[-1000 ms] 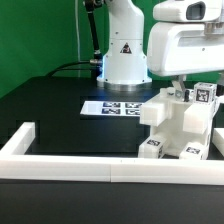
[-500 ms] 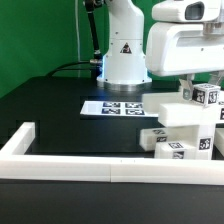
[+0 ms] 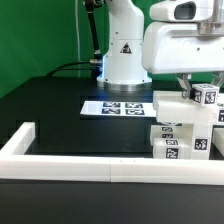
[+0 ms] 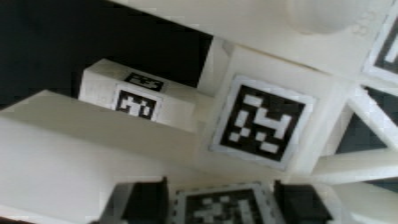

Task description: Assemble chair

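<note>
Chair (image 3: 182, 128) parts are what you have under the arm: a cluster of white blocky pieces with black-and-white tags, stacked near the edge of the black tabletop (image 3: 60, 105) at the exterior view's right, just inside the white border rail (image 3: 90, 168) that runs along the front edge. You can see the gripper (image 3: 188, 88) at the top of that cluster, its white housing filling the upper right of the exterior view. The fingers themselves are visible at the top of the chair pieces there, and your wrist view shows tagged white surfaces (image 4: 263, 118) pressed close to the lens, with the jaws clamped on a small tagged part. Behind the chair, toward the robot's base (image 3: 122, 55), the marker board (image 3: 115, 106) lies flat on the tabletop, apart from the chair pieces.
</note>
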`<state>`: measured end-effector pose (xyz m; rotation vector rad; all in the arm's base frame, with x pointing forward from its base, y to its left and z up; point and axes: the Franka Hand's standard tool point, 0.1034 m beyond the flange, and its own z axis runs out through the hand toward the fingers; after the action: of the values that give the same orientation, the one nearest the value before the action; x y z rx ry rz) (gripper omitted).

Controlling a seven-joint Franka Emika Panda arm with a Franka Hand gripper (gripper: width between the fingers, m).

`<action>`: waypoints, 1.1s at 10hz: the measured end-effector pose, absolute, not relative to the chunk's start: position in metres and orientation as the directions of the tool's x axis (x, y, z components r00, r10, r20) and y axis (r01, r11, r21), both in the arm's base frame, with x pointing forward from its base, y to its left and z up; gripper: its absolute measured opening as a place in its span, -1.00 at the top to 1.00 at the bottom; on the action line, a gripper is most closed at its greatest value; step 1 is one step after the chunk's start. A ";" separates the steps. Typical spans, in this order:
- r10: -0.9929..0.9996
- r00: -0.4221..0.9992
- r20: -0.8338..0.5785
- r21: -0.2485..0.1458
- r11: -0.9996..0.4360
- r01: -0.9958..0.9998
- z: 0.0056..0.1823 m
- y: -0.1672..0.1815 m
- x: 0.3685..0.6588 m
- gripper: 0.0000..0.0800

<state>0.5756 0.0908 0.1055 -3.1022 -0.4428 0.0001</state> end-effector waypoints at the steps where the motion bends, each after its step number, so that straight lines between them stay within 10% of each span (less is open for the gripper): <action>1: 0.279 0.960 0.001 -0.008 -0.960 0.279 0.105 0.091 0.576 0.30; 11: -0.385 0.923 -0.005 -0.012 -0.923 -0.385 0.106 0.090 0.576 0.29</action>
<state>0.5762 0.0903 0.1058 -3.0676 0.6138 0.0044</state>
